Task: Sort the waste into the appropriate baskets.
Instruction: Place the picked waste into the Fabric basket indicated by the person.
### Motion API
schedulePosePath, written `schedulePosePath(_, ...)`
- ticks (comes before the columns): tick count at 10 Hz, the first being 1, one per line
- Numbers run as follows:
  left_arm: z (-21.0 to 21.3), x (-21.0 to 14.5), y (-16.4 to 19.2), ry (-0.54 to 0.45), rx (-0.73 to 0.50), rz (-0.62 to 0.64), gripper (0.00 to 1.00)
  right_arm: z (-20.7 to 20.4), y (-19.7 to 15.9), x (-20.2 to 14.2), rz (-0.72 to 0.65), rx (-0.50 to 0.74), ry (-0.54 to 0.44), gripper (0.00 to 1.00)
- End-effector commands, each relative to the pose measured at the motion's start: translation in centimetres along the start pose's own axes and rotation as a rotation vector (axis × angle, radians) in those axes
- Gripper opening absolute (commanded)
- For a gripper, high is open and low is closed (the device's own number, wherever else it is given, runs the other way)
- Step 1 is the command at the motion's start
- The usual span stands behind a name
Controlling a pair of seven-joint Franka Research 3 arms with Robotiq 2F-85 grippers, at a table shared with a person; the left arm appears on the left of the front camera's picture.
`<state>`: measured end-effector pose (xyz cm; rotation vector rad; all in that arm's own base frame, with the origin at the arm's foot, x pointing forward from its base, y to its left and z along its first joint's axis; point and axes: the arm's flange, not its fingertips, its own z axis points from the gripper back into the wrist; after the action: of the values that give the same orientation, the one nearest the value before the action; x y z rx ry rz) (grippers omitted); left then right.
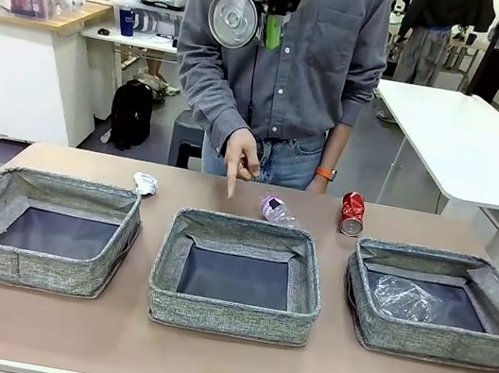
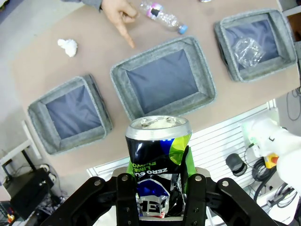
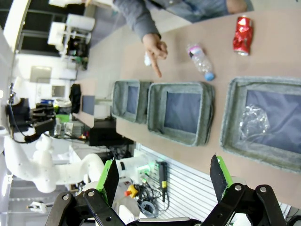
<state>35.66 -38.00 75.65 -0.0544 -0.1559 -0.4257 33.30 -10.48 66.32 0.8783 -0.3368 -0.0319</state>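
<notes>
My left gripper (image 2: 159,186) is shut on a dark printed drink can (image 2: 157,155), held high above the table. My right gripper (image 3: 164,176) stands open and bare, also well above the table. Three grey fabric baskets sit in a row: left (image 1: 41,228), middle (image 1: 237,273) and right (image 1: 441,303). A crumpled piece of clear plastic (image 1: 408,297) lies in the right basket. Behind the baskets lie a white paper wad (image 1: 145,182), a pink-labelled clear bottle (image 1: 276,210) and a red can (image 1: 352,212). The person's hand (image 1: 240,158) points a finger down at the table behind the middle basket.
The person stands at the far side of the table (image 1: 221,359), close to its edge. A strip of bare tabletop runs in front of the baskets. Behind the person stand a white table (image 1: 468,137) and cluttered desks.
</notes>
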Motion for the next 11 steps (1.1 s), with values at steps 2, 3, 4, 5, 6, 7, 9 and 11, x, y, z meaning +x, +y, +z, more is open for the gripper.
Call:
schedulePosePath(2, 0.2, -0.1, 0.2, -0.005, 0.000, 0.003, 0.38, 0.2, 0.3, 0.1, -0.011, -0.006, 0.003, 1.00)
schedulePosePath(3, 0.2, -0.1, 0.2, -0.005, 0.000, 0.003, 0.38, 0.2, 0.3, 0.1, -0.011, -0.006, 0.003, 1.00)
schedulePosePath(4, 0.0, 0.0, 0.0, 0.000, 0.000, 0.000, 0.38, 0.2, 0.3, 0.1, -0.011, -0.006, 0.003, 1.00)
schedulePosePath(5, -0.9, -0.1, -0.4, -0.066, 0.053, 0.030, 0.38, 0.2, 0.3, 0.1, -0.011, -0.006, 0.003, 1.00)
schedulePosePath(6, -2.5, -0.2, -0.5, -0.104, 0.059, 0.057, 0.38, 0.2, 0.3, 0.1, -0.011, -0.006, 0.003, 1.00)
schedulePosePath(7, -4.8, -0.4, -0.5, -0.127, 0.074, 0.097, 0.38, 0.2, 0.3, 0.1, -0.011, -0.006, 0.003, 1.00)
schedulePosePath(9, -11.0, -0.5, -1.0, -0.139, 0.044, 0.165, 0.38, 0.2, 0.3, 0.1, -0.011, -0.006, 0.003, 1.00)
schedulePosePath(11, -17.1, -0.5, -2.4, -0.157, 0.036, 0.251, 0.38, 0.2, 0.3, 0.1, -0.011, -0.006, 0.003, 1.00)
